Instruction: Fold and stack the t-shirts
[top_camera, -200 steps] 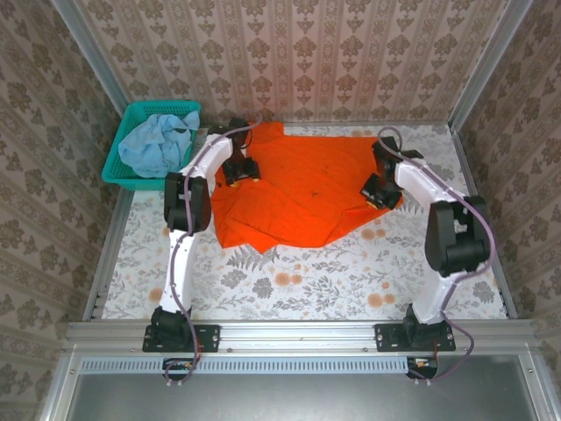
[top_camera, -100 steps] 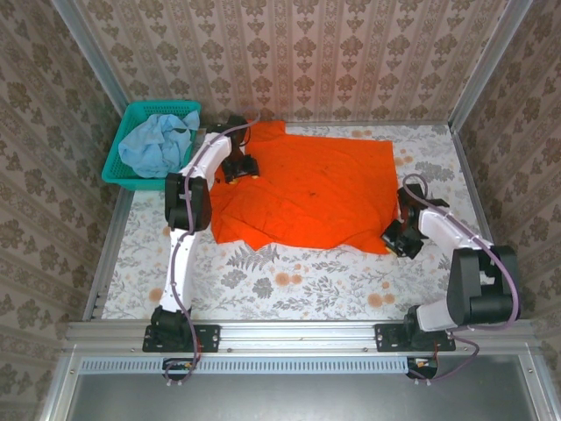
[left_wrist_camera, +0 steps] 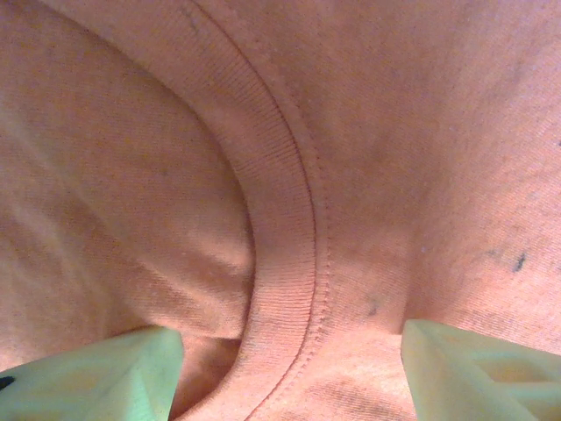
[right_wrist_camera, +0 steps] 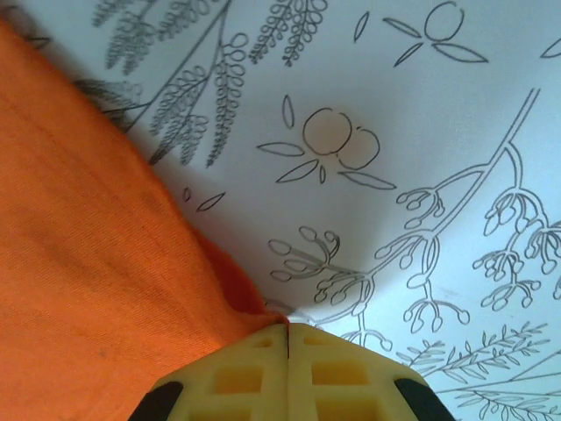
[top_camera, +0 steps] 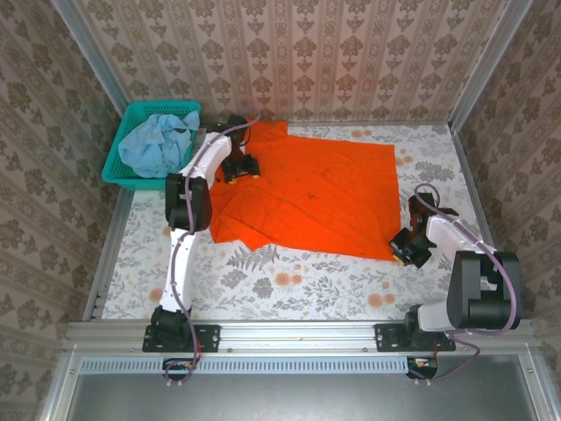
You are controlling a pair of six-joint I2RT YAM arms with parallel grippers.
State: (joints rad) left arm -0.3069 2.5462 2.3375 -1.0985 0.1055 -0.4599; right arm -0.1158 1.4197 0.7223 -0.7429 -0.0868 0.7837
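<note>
The orange t-shirt (top_camera: 316, 189) lies spread across the middle of the floral table. My left gripper (top_camera: 238, 167) sits at its far left, over the neck. In the left wrist view its fingers (left_wrist_camera: 105, 373) stand wide apart, open, with the ribbed collar (left_wrist_camera: 285, 263) lying flat between them. My right gripper (top_camera: 408, 248) is at the shirt's near right corner, shut on the orange hem (right_wrist_camera: 254, 303), which runs into the closed fingertips (right_wrist_camera: 287, 331). The pale blue t-shirt (top_camera: 153, 145) lies bunched in the teal basket (top_camera: 117, 145).
The basket stands at the far left corner beside the left wall. Metal rails and wallpapered walls close in the table (top_camera: 289, 281) on three sides. Bare floral cloth (right_wrist_camera: 421, 132) shows in front of the shirt and to its right.
My right gripper has dragged the shirt's corner from the far right toward the near right, pulling the shirt out flatter and wider. The left gripper stayed at the collar, jaws slightly wider.
</note>
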